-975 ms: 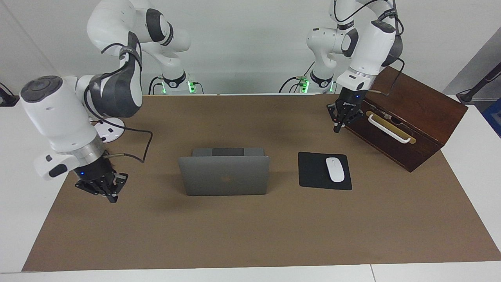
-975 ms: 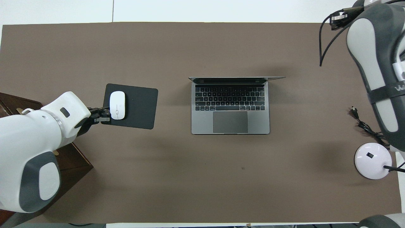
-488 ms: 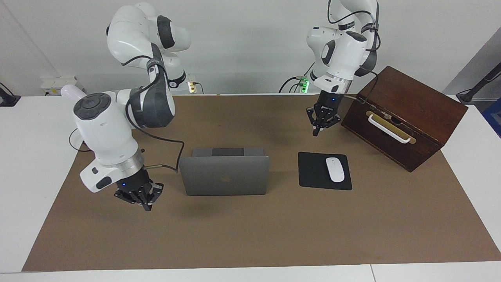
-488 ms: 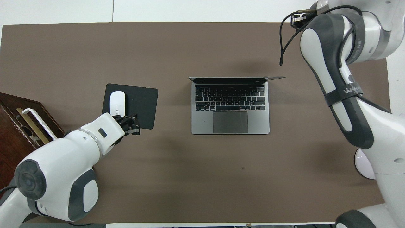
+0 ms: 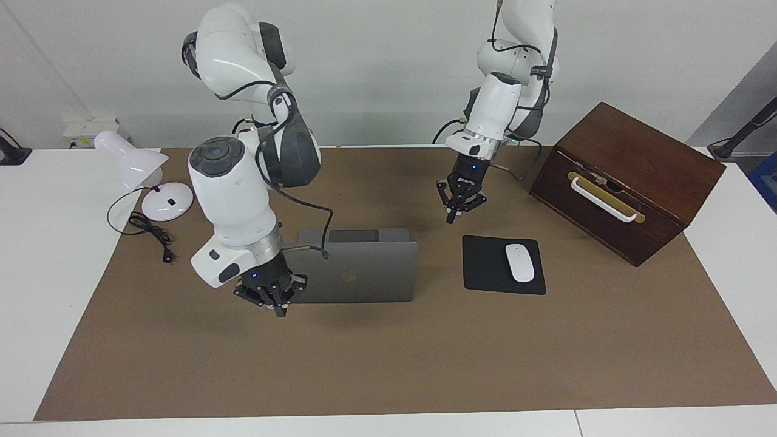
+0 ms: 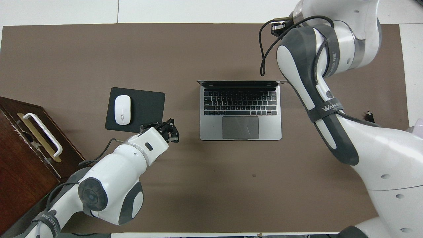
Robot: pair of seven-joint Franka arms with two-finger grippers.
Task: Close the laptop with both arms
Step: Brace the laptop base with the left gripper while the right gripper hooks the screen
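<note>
two views, taken in turn.

facing view: the thin silver-grey metal laptop stands open in the middle of the brown-covered desk, its lid upright with the dark logo facing the camera. the right gripper, on the right arm, hangs low just beside the lid's corner toward the right arm's end of the desk; half a second ago it was well clear of the lid, and a second ago it was out near that end's edge. i cannot tell whether its fingers are apart or together. the left gripper, on the left arm, hovers over bare desk between the laptop and the flat black mouse pad carrying the small white mouse; earlier it hung by the dark brown wooden box. its fingers are together. the white desk lamp, partly hidden before, now shows near the desk's corner at the right arm's end.

overhead view: the laptop lies unmoved, keyboard showing. the left gripper has shifted off the mouse pad toward the laptop, fingers apart. the right arm now covers the lid's corner; its gripper is partly hidden.
</note>
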